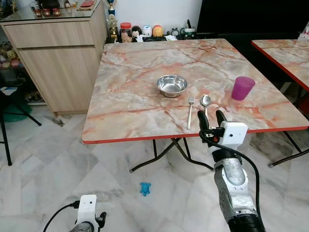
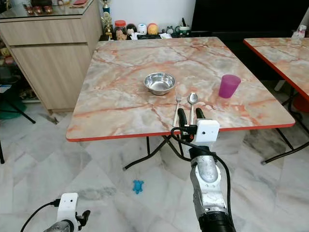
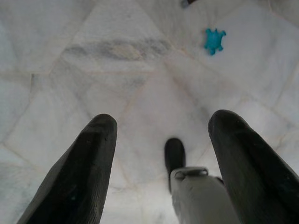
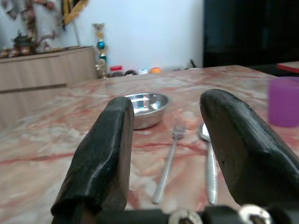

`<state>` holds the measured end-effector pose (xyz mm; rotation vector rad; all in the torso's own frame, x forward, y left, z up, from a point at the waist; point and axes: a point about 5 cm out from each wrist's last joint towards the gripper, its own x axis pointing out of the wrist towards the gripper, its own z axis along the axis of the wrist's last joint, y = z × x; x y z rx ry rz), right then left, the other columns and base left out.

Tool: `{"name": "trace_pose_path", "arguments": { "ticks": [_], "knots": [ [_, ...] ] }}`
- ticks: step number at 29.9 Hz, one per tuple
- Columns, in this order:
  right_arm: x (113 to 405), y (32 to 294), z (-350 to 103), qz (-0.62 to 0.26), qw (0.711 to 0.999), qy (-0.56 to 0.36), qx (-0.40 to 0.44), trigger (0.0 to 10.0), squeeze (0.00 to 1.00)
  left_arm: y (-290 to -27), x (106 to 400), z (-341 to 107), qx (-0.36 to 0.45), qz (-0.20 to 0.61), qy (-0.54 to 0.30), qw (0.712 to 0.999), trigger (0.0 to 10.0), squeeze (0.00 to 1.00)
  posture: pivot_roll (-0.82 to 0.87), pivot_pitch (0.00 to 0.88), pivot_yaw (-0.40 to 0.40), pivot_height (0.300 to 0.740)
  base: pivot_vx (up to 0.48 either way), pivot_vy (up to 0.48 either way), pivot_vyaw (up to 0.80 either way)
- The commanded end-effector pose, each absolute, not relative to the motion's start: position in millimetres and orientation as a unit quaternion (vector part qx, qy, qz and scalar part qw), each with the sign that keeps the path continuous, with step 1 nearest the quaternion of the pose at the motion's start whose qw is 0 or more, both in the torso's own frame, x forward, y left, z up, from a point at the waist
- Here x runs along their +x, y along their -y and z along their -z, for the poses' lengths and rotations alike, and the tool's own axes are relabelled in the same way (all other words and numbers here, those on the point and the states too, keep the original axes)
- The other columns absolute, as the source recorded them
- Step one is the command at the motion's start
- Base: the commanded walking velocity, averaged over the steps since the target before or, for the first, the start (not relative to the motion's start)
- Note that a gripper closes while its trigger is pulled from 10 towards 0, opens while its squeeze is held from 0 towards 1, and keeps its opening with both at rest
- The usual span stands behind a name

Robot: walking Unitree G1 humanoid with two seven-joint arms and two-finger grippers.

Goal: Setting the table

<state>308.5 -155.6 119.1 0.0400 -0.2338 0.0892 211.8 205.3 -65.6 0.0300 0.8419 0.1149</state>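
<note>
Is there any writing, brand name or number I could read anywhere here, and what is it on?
No text can be read.
Jars and small items behind the table: any labels are too small and blurred.
Bowl, fork, spoon and purple cup: no markings visible.
Right gripper casing: plain white, no lettering seen.

Even, bright daylight — soft shadows under the table [image 1: 145, 96]; my fingers [image 4: 103, 154] blur up close, glare on the bowl [image 1: 171, 85].
</note>
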Motion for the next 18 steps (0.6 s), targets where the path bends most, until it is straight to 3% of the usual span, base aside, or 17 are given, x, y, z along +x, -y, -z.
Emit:
{"name": "trace_pose_path", "arguments": {
  "ticks": [1, 18],
  "knots": [
    [310.0, 150.2, -125.8, -0.055, 0.990, 0.132, 0.017, 10.0, 0.00, -206.8, 208.5, 67.4, 0.019, -0.057, -0.416, 0.907, 10.0, 0.00, -0.01, 0.000, -0.007, 0.740, 0.262, 0.000, 0.80],
    [311.1, 146.1, -124.5, -0.069, 0.990, 0.125, 0.012, 10.0, 0.00, -203.2, 211.7, 66.1, 0.019, -0.053, -0.410, 0.910, 10.0, 0.00, -0.01, 0.000, -0.013, 0.740, 0.282, 0.000, 0.05]
  ]
}}
